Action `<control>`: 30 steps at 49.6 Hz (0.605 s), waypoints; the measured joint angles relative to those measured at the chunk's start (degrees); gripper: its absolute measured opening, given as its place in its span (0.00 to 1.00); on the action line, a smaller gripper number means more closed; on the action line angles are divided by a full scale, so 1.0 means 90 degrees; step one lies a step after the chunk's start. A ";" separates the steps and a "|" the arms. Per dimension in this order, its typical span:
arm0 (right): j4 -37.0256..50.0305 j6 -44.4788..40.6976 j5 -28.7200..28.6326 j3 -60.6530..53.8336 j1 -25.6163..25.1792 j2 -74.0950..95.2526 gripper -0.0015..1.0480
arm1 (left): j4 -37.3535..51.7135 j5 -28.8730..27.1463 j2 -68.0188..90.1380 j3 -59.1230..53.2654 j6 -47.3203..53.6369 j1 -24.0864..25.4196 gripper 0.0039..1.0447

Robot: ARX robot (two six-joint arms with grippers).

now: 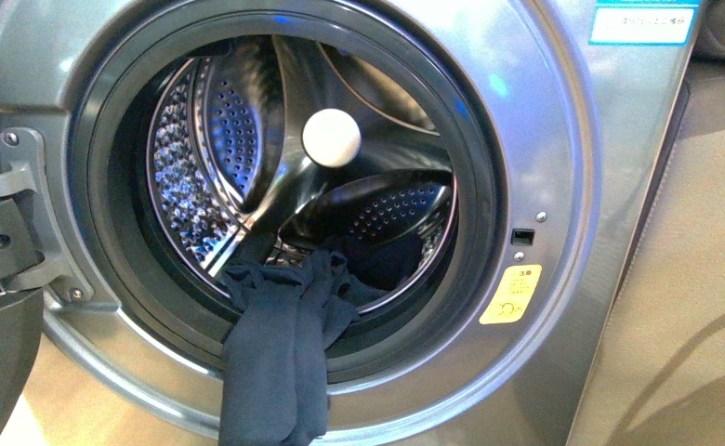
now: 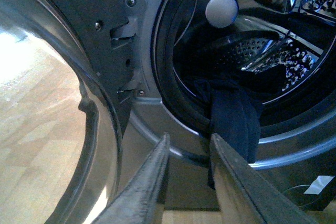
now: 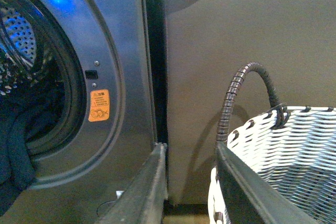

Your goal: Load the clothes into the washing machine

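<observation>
The silver-grey washing machine [image 1: 563,167] fills the front view, its porthole open onto the shiny perforated drum [image 1: 219,139]. The dark clothes [image 1: 280,353] lie half in the drum and droop over the rubber gasket [image 1: 89,186], two limp lengths hanging down the machine's front. No arm shows in the front view. In the left wrist view my left gripper [image 2: 189,140] is open and empty, just short of the hanging clothes [image 2: 233,124]. My right gripper [image 3: 190,150] is open and empty beside the machine's front [image 3: 121,51], with the clothes [image 3: 16,145] at the frame's edge.
A white ball [image 1: 331,137] sits inside the drum. The open door [image 2: 79,103] swings out on the hinge side over a wooden floor [image 2: 31,119]. A white woven basket [image 3: 289,156] with a dark handle stands close to my right gripper, against a beige panel [image 3: 236,35].
</observation>
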 joint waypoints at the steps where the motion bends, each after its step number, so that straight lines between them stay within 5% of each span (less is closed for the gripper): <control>1: 0.0000 0.0000 0.0000 0.0000 0.0000 0.0000 0.36 | 0.0000 0.0000 0.0000 0.0000 0.0000 0.0000 0.32; 17: 0.0000 0.0000 0.0000 0.0000 0.0000 0.0000 0.93 | 0.0000 0.0000 0.0000 0.0000 0.0000 0.0000 0.89; 19: 0.0000 0.0007 0.0000 0.0000 0.0000 0.0000 0.94 | 0.0000 0.0002 0.0000 0.0000 0.0005 0.0000 0.96; 30: 0.0000 0.0002 0.0000 0.0000 0.0000 0.0000 0.93 | 0.0000 0.0002 0.0000 0.0000 0.0002 0.0000 0.94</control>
